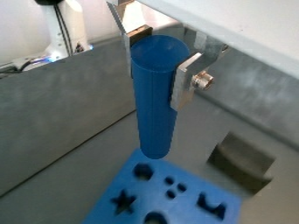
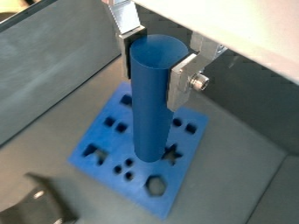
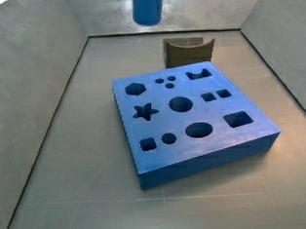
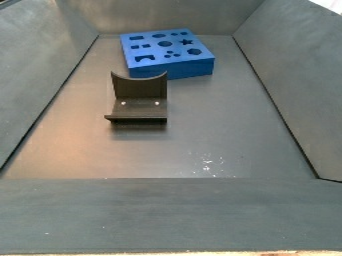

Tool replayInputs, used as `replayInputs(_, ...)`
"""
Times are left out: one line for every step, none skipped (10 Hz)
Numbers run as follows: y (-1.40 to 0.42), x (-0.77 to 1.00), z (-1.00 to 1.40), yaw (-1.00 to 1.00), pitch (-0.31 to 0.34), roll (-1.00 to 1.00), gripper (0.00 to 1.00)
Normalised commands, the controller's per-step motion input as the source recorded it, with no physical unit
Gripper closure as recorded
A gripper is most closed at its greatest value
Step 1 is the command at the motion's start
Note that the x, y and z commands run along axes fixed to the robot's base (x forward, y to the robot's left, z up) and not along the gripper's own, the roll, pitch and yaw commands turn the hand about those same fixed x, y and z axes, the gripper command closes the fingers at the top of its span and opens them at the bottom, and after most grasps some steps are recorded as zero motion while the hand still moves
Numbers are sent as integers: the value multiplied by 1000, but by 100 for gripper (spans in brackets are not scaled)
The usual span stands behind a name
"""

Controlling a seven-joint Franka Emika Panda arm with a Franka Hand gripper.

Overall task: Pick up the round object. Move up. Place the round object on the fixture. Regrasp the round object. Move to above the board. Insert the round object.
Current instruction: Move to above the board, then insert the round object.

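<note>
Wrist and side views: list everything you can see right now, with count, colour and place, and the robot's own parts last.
Round object: one, blue cylinder peg, upright, held in the air above the board; its lower end shows at the top edge in a side view.
Board: one, blue square slab with round, star, square and hexagon holes, lying flat on the grey floor.
Fixture: one, dark brown-grey L-shaped holder, standing on the floor beside the board, apart from it.
Bin walls: grey, around the floor on all sides.
Pincer: one, silver plate fingers clamped on the upper part of the peg, seen in both wrist views.
</note>
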Motion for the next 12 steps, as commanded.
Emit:
replayInputs(4,-74,15,-55,-51,-544,100)
replayInputs(13,-64,0,-21,-47,-318,100)
replayInputs(14,-50,1,-19,-47,-217,100)
replayInputs(0,80,-89,0,0,-10,100)
replayInputs(3,200,-334,0,-61,-229,100)
replayInputs(0,240,-551,0,-139,-249,100)
replayInputs(0,223,-531,0,-177,-264,100)
replayInputs(0,231,-526,0,-206,-247,100)
replayInputs(0,166,-617,3,-244,-149,100)
replayInputs(-20,91,-606,40,-251,-31,100)
replayInputs(-51,14,-569,57,-249,0,100)
replayInputs(-51,3,-557,60,-284,0,100)
